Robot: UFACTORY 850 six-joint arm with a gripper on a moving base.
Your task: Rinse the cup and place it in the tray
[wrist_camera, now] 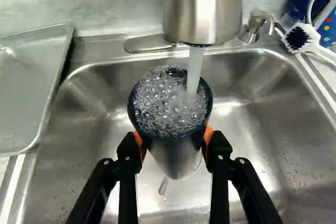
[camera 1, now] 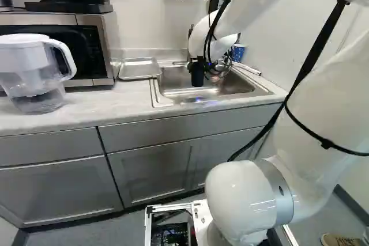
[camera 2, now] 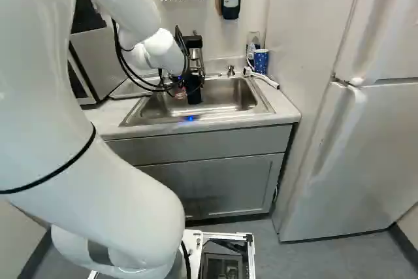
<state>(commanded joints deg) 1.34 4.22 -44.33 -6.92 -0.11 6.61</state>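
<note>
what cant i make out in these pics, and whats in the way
Inside bottom of the cup: wrist view, hidden by bubbly water.
Part of the floor of the sink: wrist view, hidden by the cup.
Top of the faucet: wrist view, cut off by the edge.
Top of the fridge: right base view, cut off.

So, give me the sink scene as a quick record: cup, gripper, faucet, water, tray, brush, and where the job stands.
Cup: under the faucet, mouth up, bubbly water inside
Gripper: shut on the cup, an orange pad on each side
Faucet: running
Water: one stream falling into the cup
Sink: metal, below the cup
Tray: on the counter beside the sink
Brush: by the sink's rim, on the side away from the tray
Job: rinsing; cup not yet in the tray
</note>
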